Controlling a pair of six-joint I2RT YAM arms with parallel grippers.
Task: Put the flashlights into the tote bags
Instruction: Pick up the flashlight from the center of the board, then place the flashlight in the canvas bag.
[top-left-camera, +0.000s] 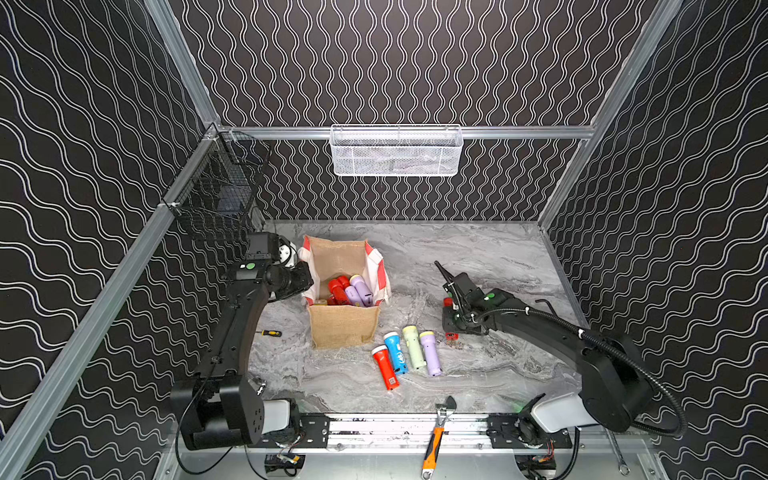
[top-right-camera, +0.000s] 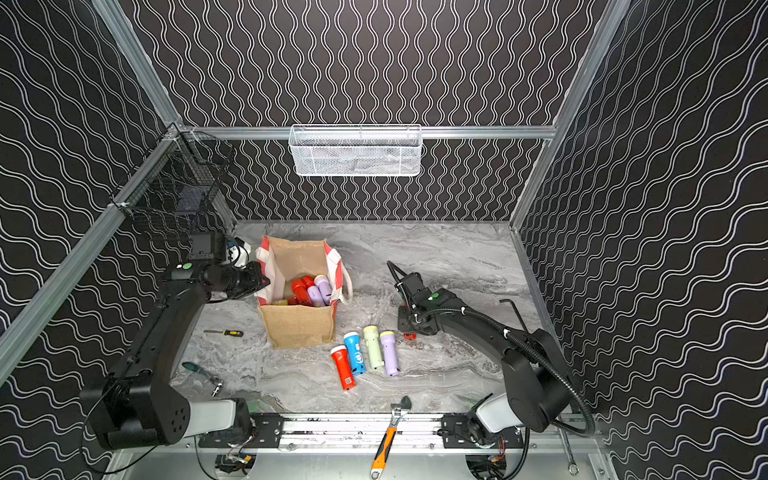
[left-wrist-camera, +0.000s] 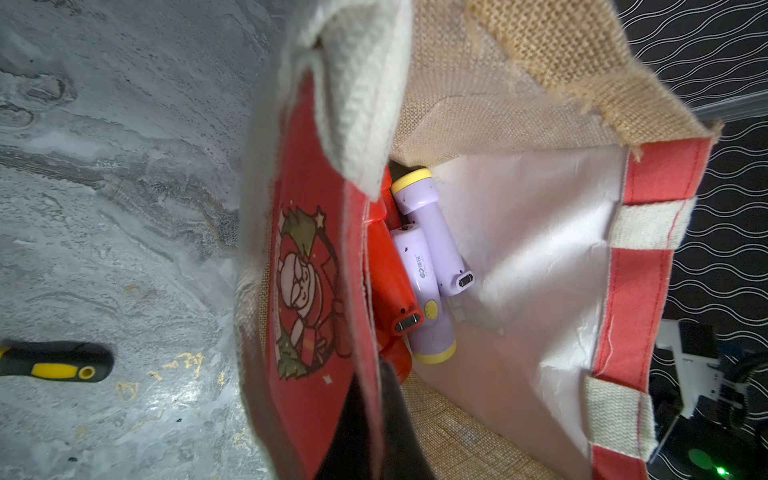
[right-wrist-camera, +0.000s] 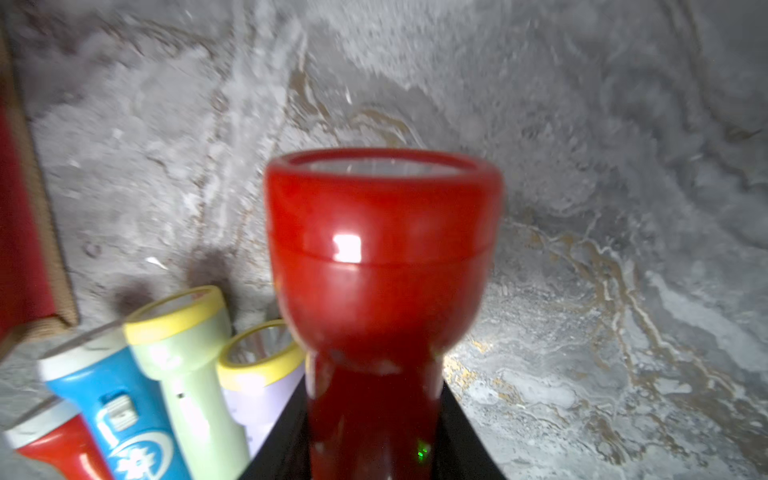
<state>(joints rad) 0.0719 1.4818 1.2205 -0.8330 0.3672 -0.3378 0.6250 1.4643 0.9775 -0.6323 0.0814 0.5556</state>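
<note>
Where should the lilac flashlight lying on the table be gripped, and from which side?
Take the lilac flashlight by its slim handle, behind the wider yellow-rimmed head, coming down from above. It lies flat at the end of the row, so its side away from the pale green flashlight is free; the other side sits close to that neighbour, so a finger probably has little room there.

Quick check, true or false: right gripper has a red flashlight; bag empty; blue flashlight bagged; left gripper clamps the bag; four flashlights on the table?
1. Right gripper holds a red flashlight: true.
2. Bag empty: false; red and lilac flashlights lie in it.
3. Blue one bagged: false; the blue flashlight lies on the table.
4. Left gripper clamps the bag's wall: true.
5. Four flashlights on the table: true.
</note>
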